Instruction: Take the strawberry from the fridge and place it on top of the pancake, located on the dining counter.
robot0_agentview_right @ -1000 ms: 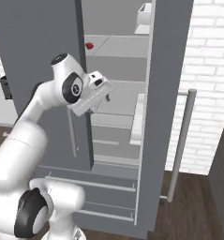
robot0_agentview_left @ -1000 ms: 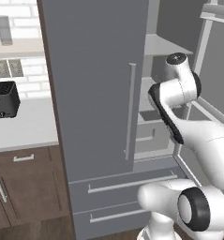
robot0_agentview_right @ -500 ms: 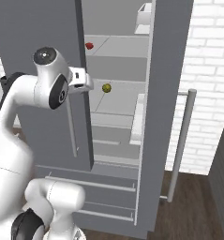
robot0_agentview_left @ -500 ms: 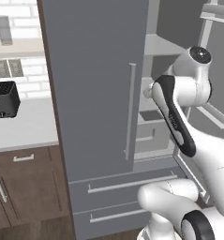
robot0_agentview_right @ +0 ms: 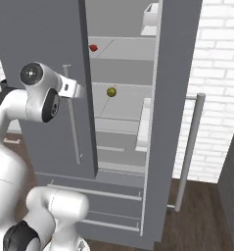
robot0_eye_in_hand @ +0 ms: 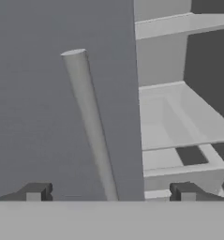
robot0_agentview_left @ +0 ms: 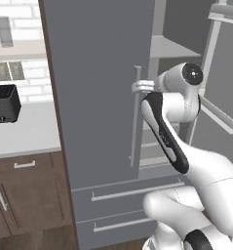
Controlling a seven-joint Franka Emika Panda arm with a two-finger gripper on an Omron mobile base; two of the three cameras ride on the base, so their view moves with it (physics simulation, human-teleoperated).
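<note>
- Hand view: gripper (robot0_eye_in_hand: 108, 192) is spread wide, nothing btwn the two dark fingertips (robot0_eye_in_hand: 36, 191), which sit at the bottom on either side of the bar handle (robot0_eye_in_hand: 90, 124). Handle is a grey rod on the closed left door, running up and slightly tilted in this view.
- Same view, right of the door edge: pale shelves (robot0_eye_in_hand: 179, 122) inside the fridge (robot0_eye_in_hand: 62, 117), plus a dark square patch lower down, can't really tell what that is.
- Right base view: right fridge door (robot0_agentview_right: 175, 98) is swung open w/ its own long handle (robot0_agentview_right: 189, 152) on the far right, in front of the white brick wall (robot0_agentview_right: 221, 73).
- Strawberry (robot0_agentview_right: 93, 47) is a tiny red blob on an upper shelf, toward the left, right by the edge of the closed door.
- One shelf lower and a bit to the right sits a yellow-green ball (robot0_agentview_right: 111, 91), well apart from the berry.
- Arm's wrist is up by the left door handle, clearly below and nearer than the strawberry, not touching it.
- Two drawers (robot0_agentview_right: 94, 196) w/ bar pulls at the bottom of the fridge.
- Left base view: black toaster (robot0_agentview_left: 3, 103) on the white counter (robot0_agentview_left: 25, 132) at left, brown cabinets (robot0_agentview_left: 25, 195) under it.
</note>
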